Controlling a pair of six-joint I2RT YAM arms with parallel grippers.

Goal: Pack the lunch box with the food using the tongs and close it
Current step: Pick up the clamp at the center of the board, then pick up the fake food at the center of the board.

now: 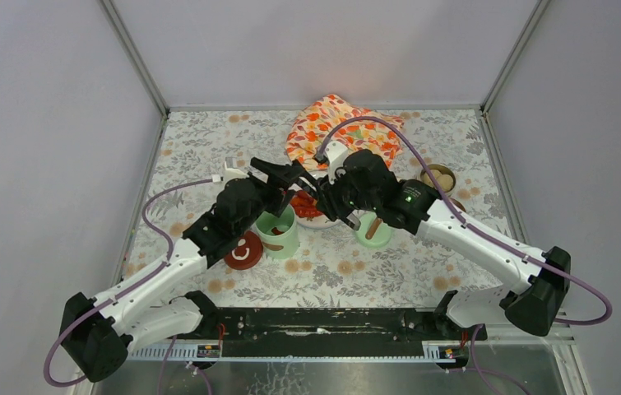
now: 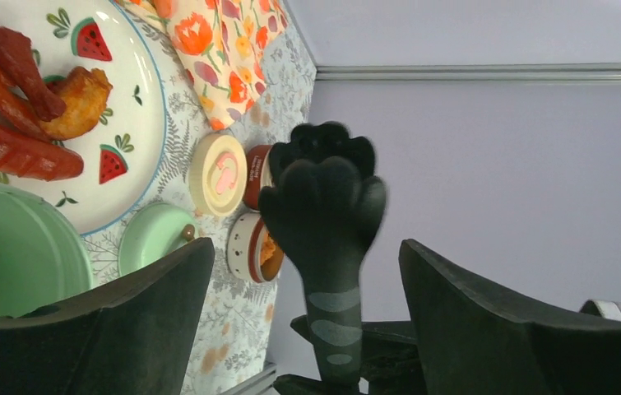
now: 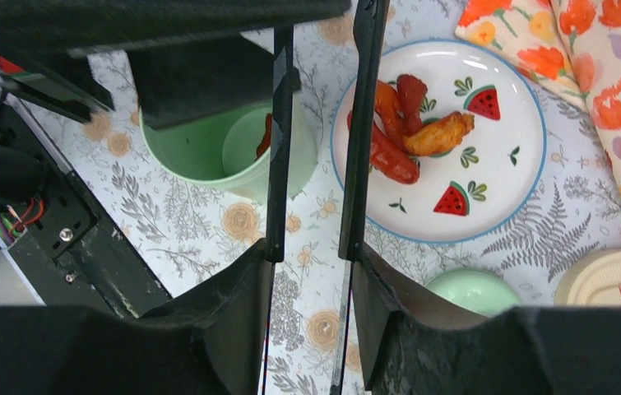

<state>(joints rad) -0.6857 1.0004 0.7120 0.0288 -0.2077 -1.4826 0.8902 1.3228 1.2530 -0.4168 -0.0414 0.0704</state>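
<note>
My right gripper (image 3: 313, 251) is part open on the tongs (image 3: 356, 148), one finger against each thin dark arm, above the gap between the mint-green pot (image 3: 208, 148) and the plate. A red chunk (image 3: 264, 136) lies inside that pot. More orange-red food (image 3: 438, 136) lies on the watermelon-print plate (image 3: 504, 189). My left gripper (image 2: 307, 247) is wide open around a black paw-shaped tongs end (image 2: 323, 206) and does not touch it. Seen from above, both grippers (image 1: 278, 174) (image 1: 323, 197) meet over the plate and hide most of it.
A green lid (image 1: 375, 232) lies right of the plate and a dark red lid (image 1: 243, 251) left of the tall pot (image 1: 278, 230). A cream lid (image 2: 218, 174) and a low bowl with orange food (image 2: 253, 247) sit beyond. The orange flowered cloth (image 1: 331, 119) lies at the back.
</note>
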